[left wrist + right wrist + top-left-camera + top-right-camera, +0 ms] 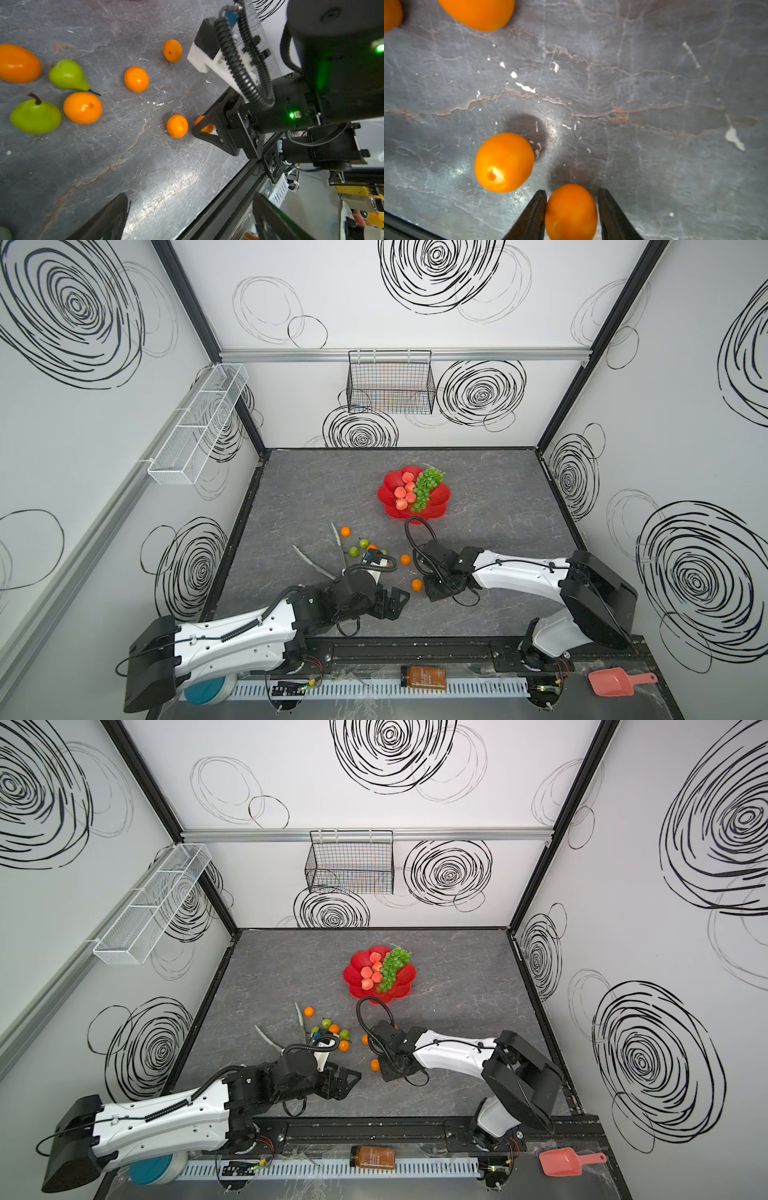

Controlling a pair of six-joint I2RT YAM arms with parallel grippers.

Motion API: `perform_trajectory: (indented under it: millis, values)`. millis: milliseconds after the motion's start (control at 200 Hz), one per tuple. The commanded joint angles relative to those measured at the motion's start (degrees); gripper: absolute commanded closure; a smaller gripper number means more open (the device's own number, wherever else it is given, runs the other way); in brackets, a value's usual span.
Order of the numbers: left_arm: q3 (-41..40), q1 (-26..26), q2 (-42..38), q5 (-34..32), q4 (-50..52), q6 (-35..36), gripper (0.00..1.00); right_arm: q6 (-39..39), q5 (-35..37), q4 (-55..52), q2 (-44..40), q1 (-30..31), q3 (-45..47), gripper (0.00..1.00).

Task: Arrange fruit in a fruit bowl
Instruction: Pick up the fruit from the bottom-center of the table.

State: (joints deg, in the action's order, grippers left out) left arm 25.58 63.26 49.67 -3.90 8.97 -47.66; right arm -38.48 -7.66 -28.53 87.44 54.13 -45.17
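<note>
The red fruit bowl (390, 508) (356, 986) stands mid-table with several pink peaches (401, 491) and a bunch of green grapes (426, 487) in it. Loose tangerines (345, 531) (405, 559) and green pears (364, 543) (68, 75) lie nearer the front. My right gripper (572, 192) (207, 133) is down on the table with one tangerine (571, 212) between its fingers. One finger touches it and a thin gap shows at the other. A second tangerine (504, 163) (417, 584) lies just beside it. My left gripper (189, 199) (402, 605) hangs open and empty over the front edge.
Grey tongs (328, 551) lie left of the loose fruit. A black wire basket (390, 385) hangs on the back wall, a white mesh basket (195, 427) on the left wall. A brown jar (423, 677) and a pink scoop (615, 681) lie on the front ledge.
</note>
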Motion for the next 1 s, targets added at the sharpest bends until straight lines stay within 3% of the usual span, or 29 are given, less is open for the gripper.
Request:
perform_trajectory:
  millis: [0, 190, 575, 996]
  values:
    - [-0.71, -0.40, -0.97, -0.41, -1.94, -0.70, 0.04, -0.93, 1.68, -1.47, 0.37, 0.54, -0.98, 0.56]
    - [-0.06, -0.77, -1.50, -0.49, -1.61, -0.29, 0.04, -1.32, 2.91, -3.15, -1.18, 0.64, -2.12, 0.62]
    - [1.47, -4.59, -2.64, 1.63, -1.52, 1.03, 0.04, -0.54, 4.47, -6.03, -6.53, -0.66, -3.95, 0.63]
    - [6.49, -15.26, -1.05, 8.84, 0.25, 8.16, 0.04, 6.39, 1.94, -8.26, -10.40, -12.88, -9.01, 0.63]
